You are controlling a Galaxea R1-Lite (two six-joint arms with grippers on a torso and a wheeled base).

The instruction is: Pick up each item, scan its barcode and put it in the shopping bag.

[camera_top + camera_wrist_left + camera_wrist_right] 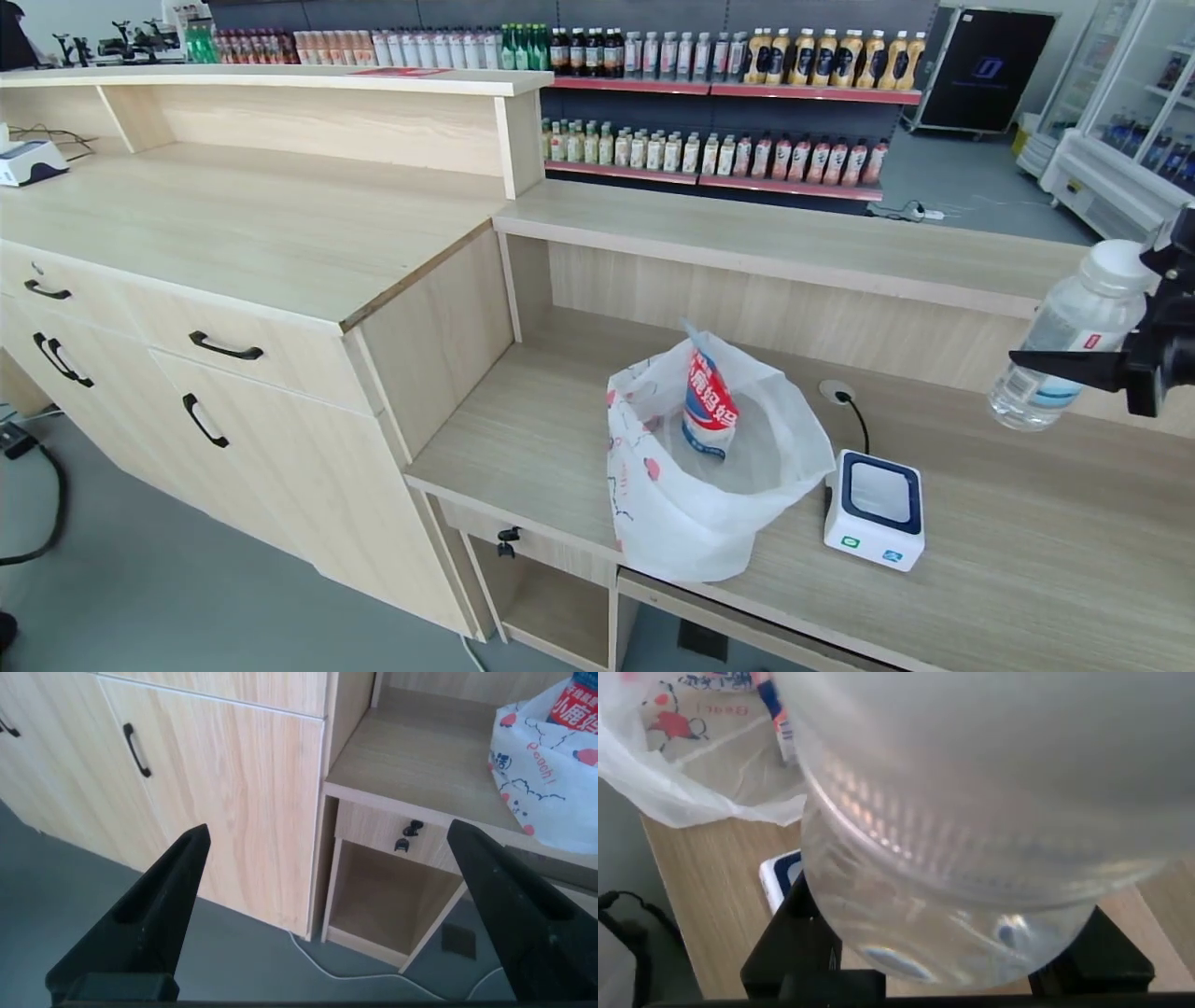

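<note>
Clamping right fingers [1064, 364] hold a clear, white-capped water bottle [1074, 327] tilted; left fingers [140, 924] apart.

A light wooden counter [1027, 532] fills the lower right of the frame. At centre a white shopping bag [691, 523] stands on it, with a white barcode scanner [875, 509] just beside it on the right.

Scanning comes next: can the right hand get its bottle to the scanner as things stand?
Probably yes. The right hand holds the water bottle in the air to the scanner's right, nothing between them; the shopping bag sits on the scanner's left.
</note>
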